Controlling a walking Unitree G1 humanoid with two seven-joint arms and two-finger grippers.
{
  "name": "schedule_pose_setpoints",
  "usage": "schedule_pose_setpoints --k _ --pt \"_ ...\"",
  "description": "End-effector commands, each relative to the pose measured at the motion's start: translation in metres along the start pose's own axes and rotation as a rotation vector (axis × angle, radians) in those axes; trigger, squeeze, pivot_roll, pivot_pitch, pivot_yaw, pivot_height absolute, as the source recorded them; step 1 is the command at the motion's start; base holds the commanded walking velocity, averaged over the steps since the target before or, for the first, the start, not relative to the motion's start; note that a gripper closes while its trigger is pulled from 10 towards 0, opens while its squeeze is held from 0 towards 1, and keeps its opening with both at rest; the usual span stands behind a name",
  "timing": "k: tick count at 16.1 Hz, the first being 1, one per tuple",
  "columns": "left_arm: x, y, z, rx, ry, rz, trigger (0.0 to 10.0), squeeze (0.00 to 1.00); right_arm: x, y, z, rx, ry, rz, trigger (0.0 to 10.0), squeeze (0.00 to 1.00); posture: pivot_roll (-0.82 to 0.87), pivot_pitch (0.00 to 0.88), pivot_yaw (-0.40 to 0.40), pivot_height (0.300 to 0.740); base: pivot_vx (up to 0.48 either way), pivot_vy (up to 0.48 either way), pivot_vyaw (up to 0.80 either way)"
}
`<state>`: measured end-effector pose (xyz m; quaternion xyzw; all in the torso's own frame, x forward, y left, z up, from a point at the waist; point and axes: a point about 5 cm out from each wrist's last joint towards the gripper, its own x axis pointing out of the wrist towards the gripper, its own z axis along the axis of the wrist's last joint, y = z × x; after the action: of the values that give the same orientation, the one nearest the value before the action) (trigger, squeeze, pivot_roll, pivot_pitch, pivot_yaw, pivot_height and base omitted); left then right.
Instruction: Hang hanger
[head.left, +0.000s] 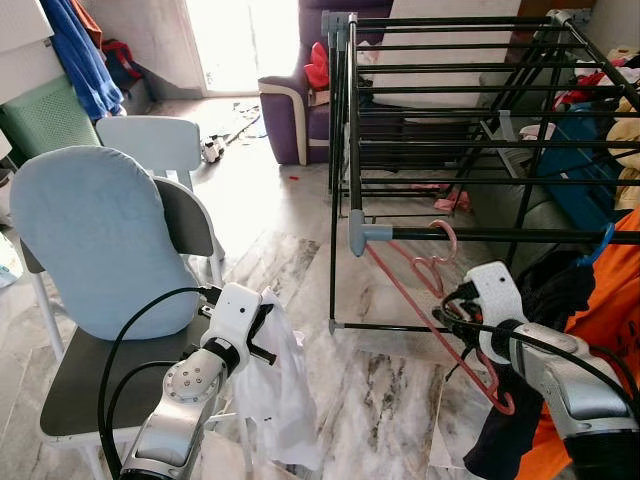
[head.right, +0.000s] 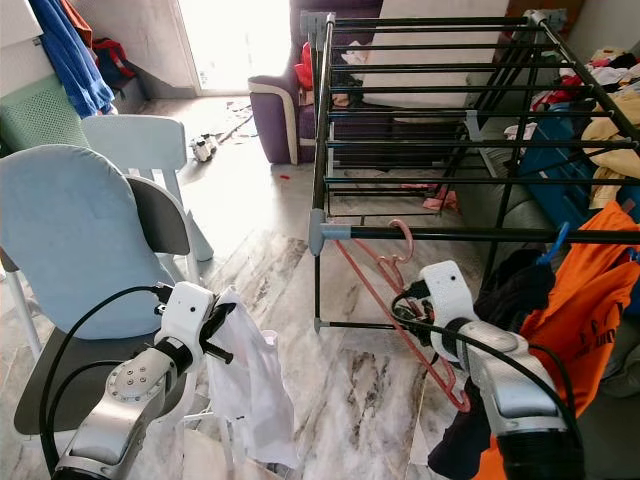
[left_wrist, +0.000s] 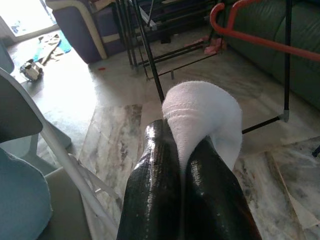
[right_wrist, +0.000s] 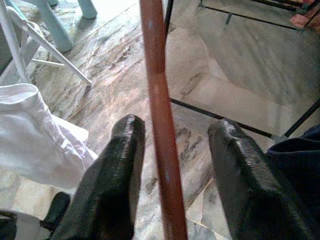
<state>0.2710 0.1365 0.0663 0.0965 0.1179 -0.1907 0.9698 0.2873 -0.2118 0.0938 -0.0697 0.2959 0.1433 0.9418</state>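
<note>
A pink hanger (head.left: 432, 300) hangs by its hook (head.left: 445, 240) on the front rail (head.left: 520, 236) of a black drying rack, and its body slants down toward me. My right gripper (right_wrist: 177, 125) is open around the hanger's bar (right_wrist: 157, 100), which runs between the two fingers with a gap on each side. In the head views this gripper (head.left: 452, 320) sits low beside the hanger. My left gripper (left_wrist: 182, 150) is shut on a white garment (left_wrist: 200, 112), which droops from it (head.left: 282, 400) in front of a chair.
A grey chair (head.left: 70, 390) with a light blue cushion (head.left: 90, 240) stands at my left. An orange garment (head.left: 610, 300) and a dark one (head.left: 550, 290) hang on the rack's right end. A purple armchair (head.left: 290, 120) stands behind, with marble floor (head.left: 380, 390) between.
</note>
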Motion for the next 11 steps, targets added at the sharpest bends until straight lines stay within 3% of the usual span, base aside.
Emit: schedule_pose_setpoints --k 1,11 --pt "0.002 0.001 0.004 0.018 -0.005 0.0 10.0 0.0 0.001 0.001 0.001 0.007 0.004 0.009 0.0 0.0 -0.14 0.0 0.036 0.74 0.0 0.0 0.0" --pt "0.003 0.001 0.004 0.019 0.001 -0.001 10.0 0.0 0.001 0.007 -0.01 0.017 0.046 0.034 0.0 0.0 -0.14 0.0 0.033 0.74 0.0 0.0 0.0"
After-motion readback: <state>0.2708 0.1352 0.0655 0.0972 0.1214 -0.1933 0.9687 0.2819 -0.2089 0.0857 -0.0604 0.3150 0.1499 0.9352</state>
